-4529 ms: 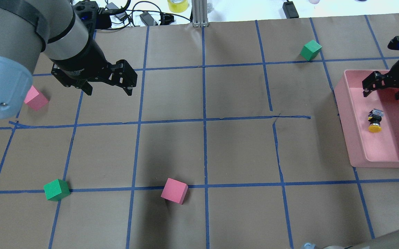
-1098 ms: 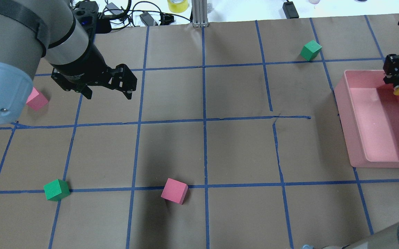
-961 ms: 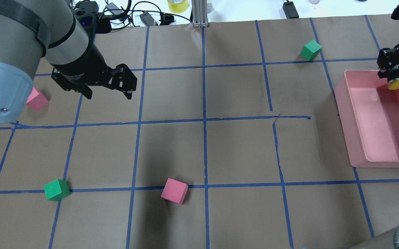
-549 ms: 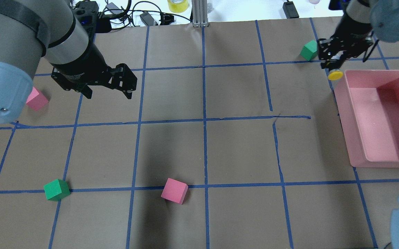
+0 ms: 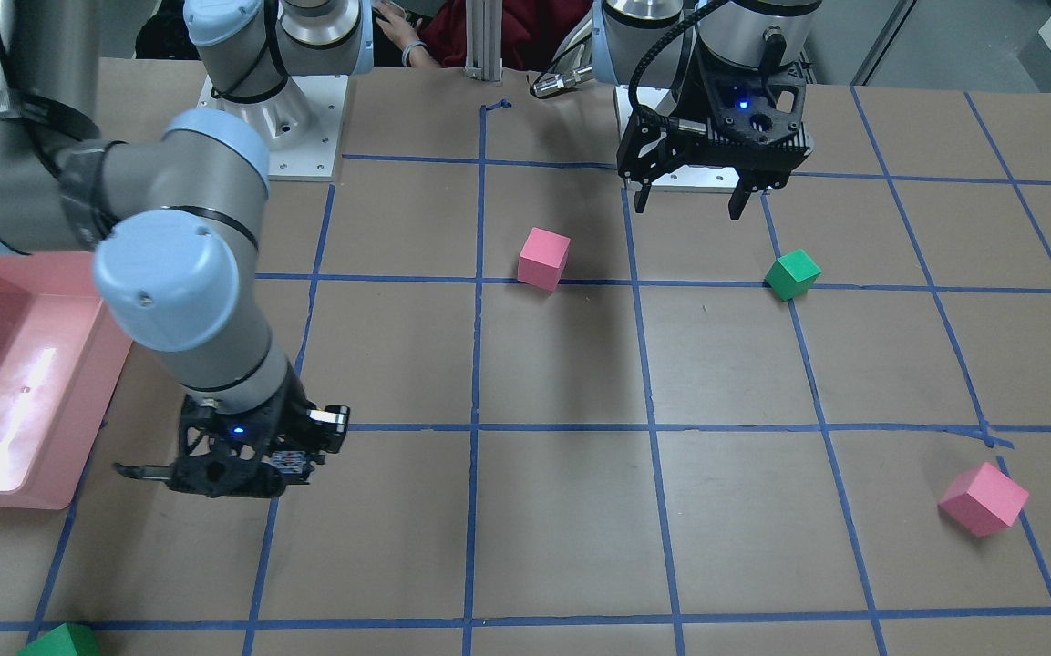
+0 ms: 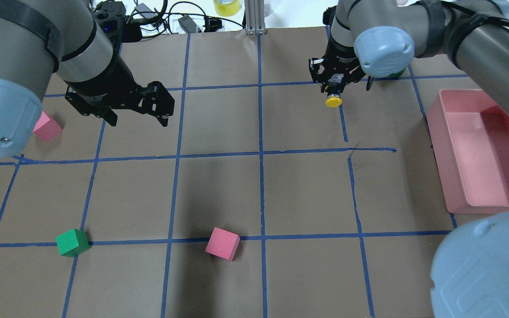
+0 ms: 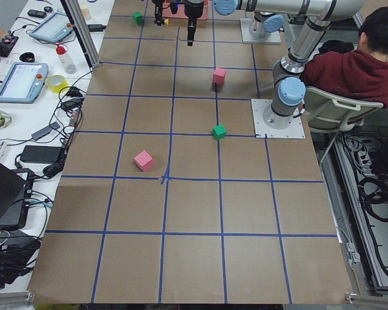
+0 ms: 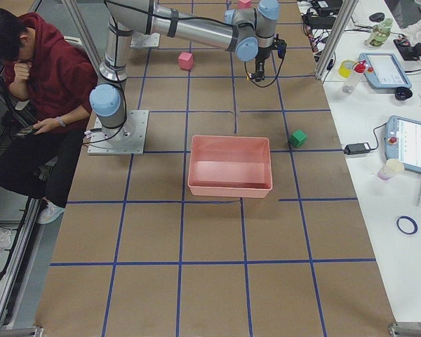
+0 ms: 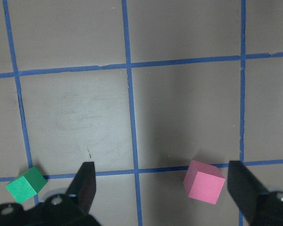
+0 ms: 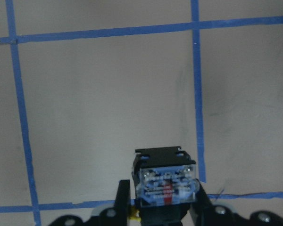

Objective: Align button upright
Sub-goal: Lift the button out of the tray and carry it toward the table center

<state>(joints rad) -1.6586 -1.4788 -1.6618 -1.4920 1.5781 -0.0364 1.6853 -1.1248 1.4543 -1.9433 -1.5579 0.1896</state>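
The button (image 6: 333, 101) has a round yellow cap, a black body and a silvery base. My right gripper (image 6: 333, 88) is shut on it and holds it above the brown table, at the far middle right. In the right wrist view the silvery base (image 10: 167, 186) faces the camera between the fingers (image 10: 121, 197), and the cap is almost hidden under it. In the front-facing view this gripper (image 5: 293, 465) hangs low at the left. My left gripper (image 6: 138, 118) is open and empty above the far left of the table, and shows in the front-facing view (image 5: 687, 205) and its wrist view (image 9: 162, 188).
An empty pink bin (image 6: 439, 150) stands at the right, but at the left in the front view (image 5: 5, 499). Pink cubes (image 6: 222, 243) (image 6: 47, 127) and a green cube (image 6: 72, 242) lie on the table. Another green cube (image 5: 60, 642) is behind the right arm.
My right gripper closed on the button in the pink bin, lifted it out and carried it left over the table. The left arm has not moved.
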